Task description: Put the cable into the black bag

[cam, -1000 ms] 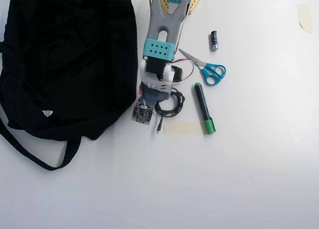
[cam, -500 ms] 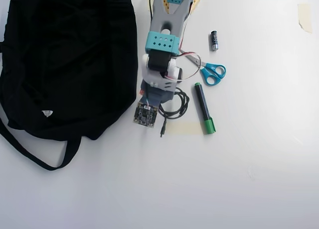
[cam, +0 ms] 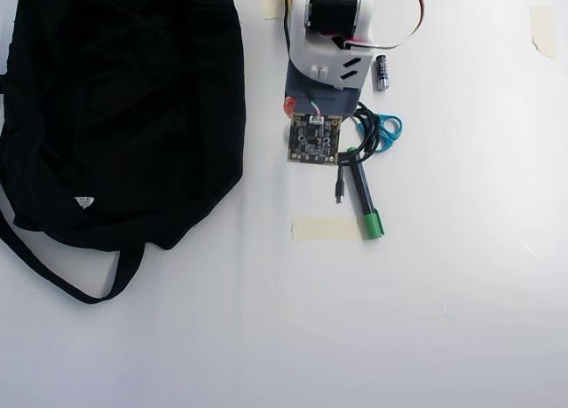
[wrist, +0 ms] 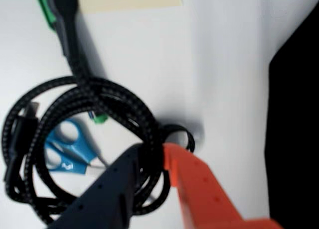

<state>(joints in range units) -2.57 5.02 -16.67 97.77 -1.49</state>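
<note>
The cable (wrist: 119,102) is a black braided coil held above the white table, partly over blue scissors (wrist: 67,149). My gripper (wrist: 153,152) has one dark finger and one orange finger (wrist: 199,184). They are closed around several strands at the coil's right side. The black bag (wrist: 294,139) fills the right edge of the wrist view, apart from the cable. In the overhead view the bag (cam: 124,106) lies wide at the left. The cable (cam: 364,137) is just right of the arm's wrist board (cam: 313,139), which hides the fingertips.
A dark marker with a green cap (cam: 366,200) lies under the cable and shows in the wrist view (wrist: 67,25). A battery (cam: 382,71) lies beside the arm. A strip of tape (cam: 327,229) lies in front of it, and another (cam: 543,27) at the far right.
</note>
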